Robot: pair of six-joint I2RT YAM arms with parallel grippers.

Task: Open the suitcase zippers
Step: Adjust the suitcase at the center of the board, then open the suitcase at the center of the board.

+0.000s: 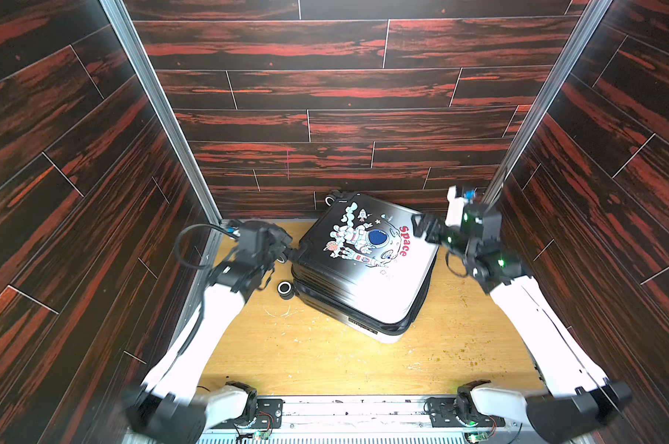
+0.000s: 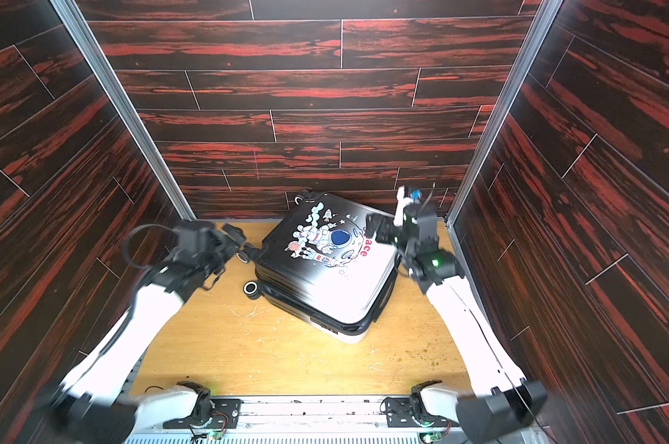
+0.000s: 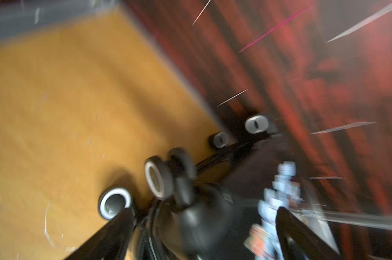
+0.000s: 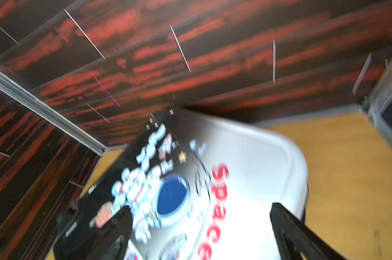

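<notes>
Fingers (image 4: 114, 227) of the right gripper (image 4: 199, 207) are standing wide apart and gripping nothing. Fingers (image 3: 298, 234) of the left gripper (image 3: 204, 210) are likewise spread wide and empty.

The small hard-shell suitcase fading from black to white (image 1: 367, 276) is lying flat toward the back of the tan wooden tabletop (image 1: 325, 357), turned at an angle. Its astronaut and red "Space" print is facing up, and both shell halves are lying closed together. The thin dark zipper track (image 1: 423, 298) is running along the seam between the halves; its pulls are too small to make out.

The right gripper is hovering over the white end of the top shell, beside the red lettering. The left gripper is sitting just beside the black, white-rimmed wheels (image 1: 285, 287) at the suitcase's dark end. The left wrist view is blurred, so contact there possibly exists but cannot be confirmed.

Dark red wood-grain wall panels (image 1: 325, 96) are enclosing the tabletop on three sides.
</notes>
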